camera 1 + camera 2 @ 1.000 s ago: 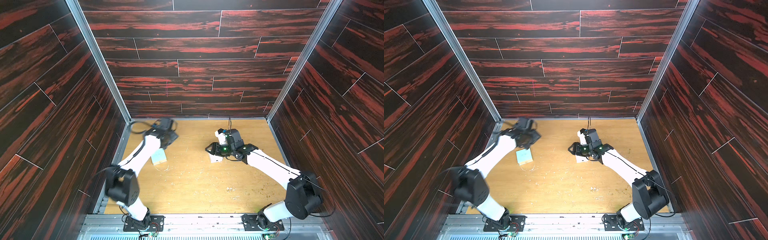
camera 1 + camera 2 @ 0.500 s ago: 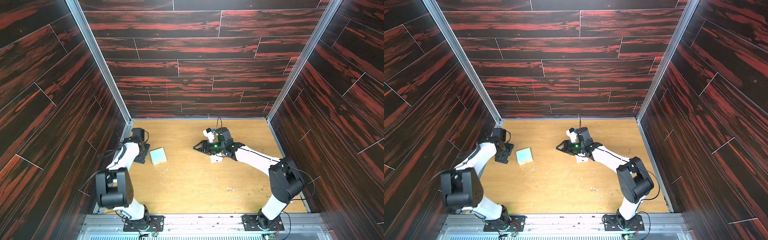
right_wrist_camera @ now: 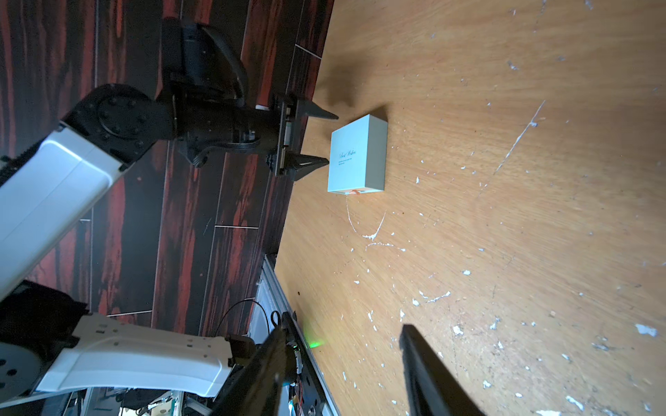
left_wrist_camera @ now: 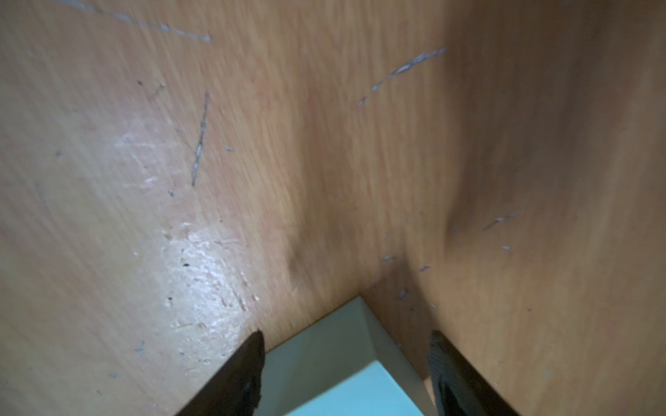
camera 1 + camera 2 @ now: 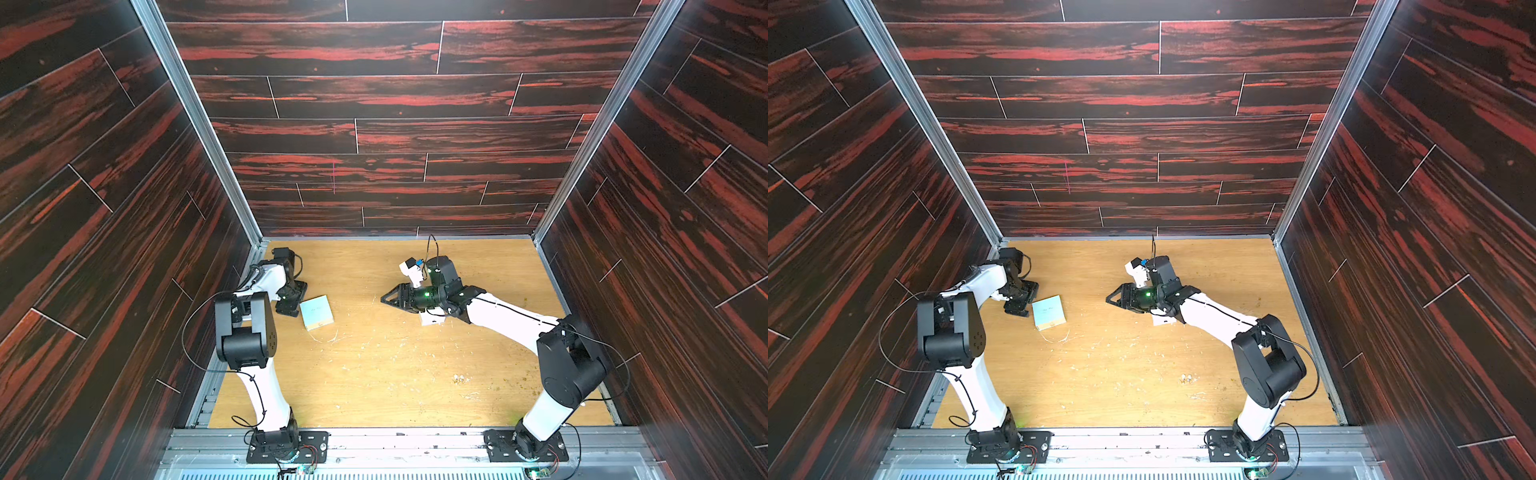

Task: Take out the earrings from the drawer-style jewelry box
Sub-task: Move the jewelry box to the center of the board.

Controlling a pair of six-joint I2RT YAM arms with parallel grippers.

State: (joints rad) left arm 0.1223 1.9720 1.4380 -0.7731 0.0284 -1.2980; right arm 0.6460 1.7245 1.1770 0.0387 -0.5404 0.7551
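Note:
A small white box is on the table, mostly hidden under my right forearm; it also shows in a top view (image 5: 1163, 320). The earrings are out of view. My right gripper (image 5: 384, 298) (image 3: 344, 331) hovers open and empty, pointing left. The drawer-style jewelry box, a pale teal square box (image 5: 316, 311) (image 3: 356, 155) with script lettering and an orange tab, lies at the left. My left gripper (image 5: 298, 299) (image 4: 346, 338) is low and open, its fingers either side of one corner of that teal box (image 4: 335, 363) without gripping it.
The wooden table (image 5: 374, 374) is scratched and flecked with white bits, with a few crumbs (image 5: 459, 379) at the front right. Dark plank walls close in three sides. A metal rail (image 5: 395, 440) holding both arm bases runs along the front.
My left arm swung from the back down to the table beside the teal box. My right gripper slid left, away from above the white box. Neither box has moved.

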